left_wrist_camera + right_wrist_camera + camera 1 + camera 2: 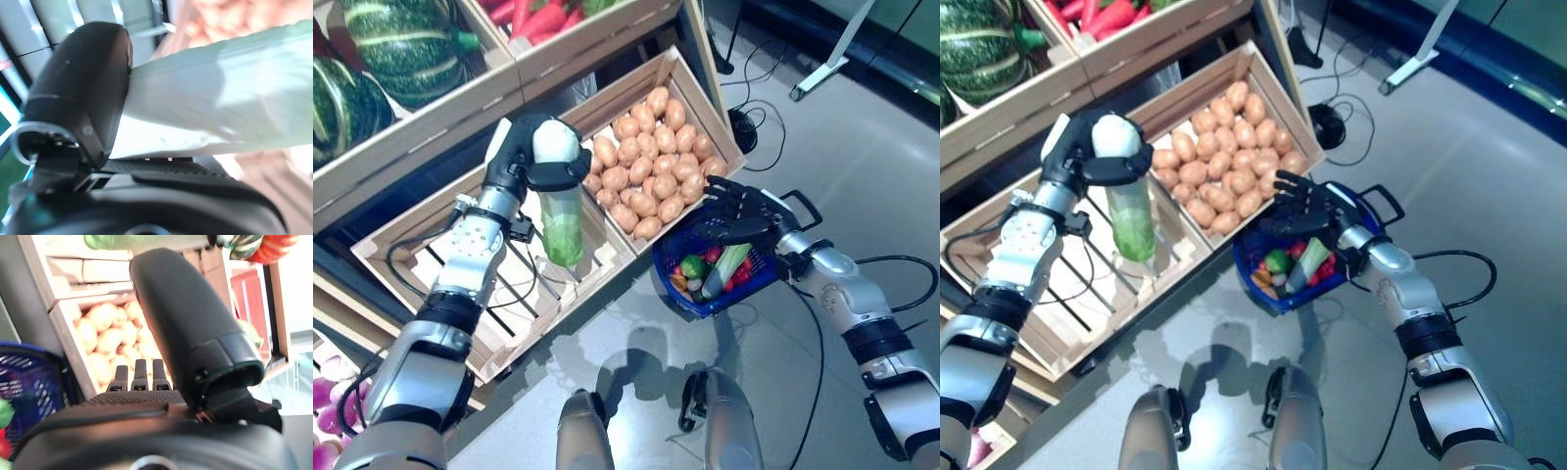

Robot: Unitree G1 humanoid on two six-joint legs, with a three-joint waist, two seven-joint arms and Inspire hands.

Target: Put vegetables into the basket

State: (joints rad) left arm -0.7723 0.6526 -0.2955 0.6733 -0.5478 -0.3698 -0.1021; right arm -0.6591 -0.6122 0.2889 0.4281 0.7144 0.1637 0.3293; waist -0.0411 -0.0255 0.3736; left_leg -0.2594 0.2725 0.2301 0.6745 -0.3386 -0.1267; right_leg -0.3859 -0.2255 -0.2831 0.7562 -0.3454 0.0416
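The left hand (524,157) is clamped on a napa cabbage (560,211) over the slatted crate (401,257); the right hand (744,213) hovers open over the blue basket (690,294); next, carry it across and release

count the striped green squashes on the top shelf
2. One striped green squash lies in the upper shelf bin, the other at the view's left edge beside it, partly cut off. More may be hidden beyond the frame.

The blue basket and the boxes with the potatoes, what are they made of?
The blue basket looks like plastic: its walls are a molded grid of small holes in one even, slightly shiny color. The boxes look like bare, unpainted wood: pale flat slats with a matte surface, joined at the corners. The potatoes inside have dull tan skin.
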